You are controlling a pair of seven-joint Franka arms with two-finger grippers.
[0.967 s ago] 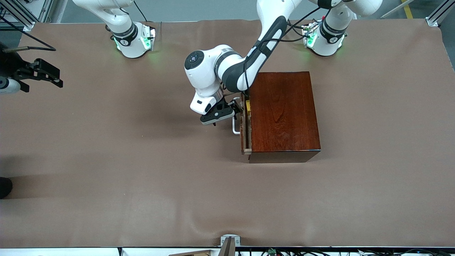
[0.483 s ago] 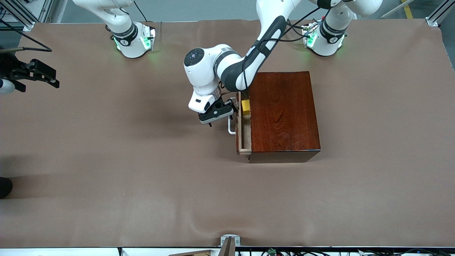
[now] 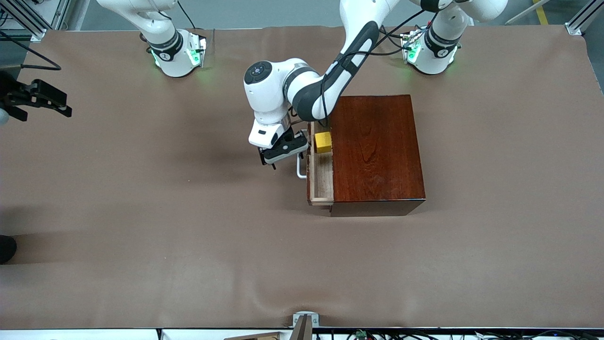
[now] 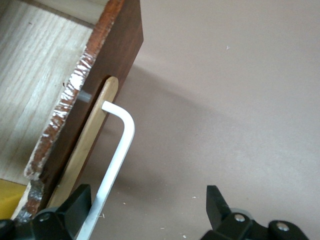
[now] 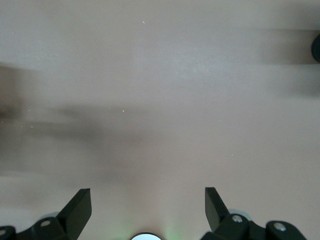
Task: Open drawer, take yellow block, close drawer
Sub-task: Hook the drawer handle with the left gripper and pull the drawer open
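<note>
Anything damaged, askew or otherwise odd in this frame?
One thing: the top edge of the drawer front is chipped and ragged, with pale worn patches along it in the left wrist view. Otherwise the drawer sits square in the wooden box, partly open, the yellow block inside. Nothing spilled.

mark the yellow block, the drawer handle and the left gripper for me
yellow block [image 3: 323,141]: front view, top face.
drawer handle [image 4: 119,150]: left wrist view, white bar's straight run.
left gripper [image 3: 282,152]: front view, between the fingertips.
</note>
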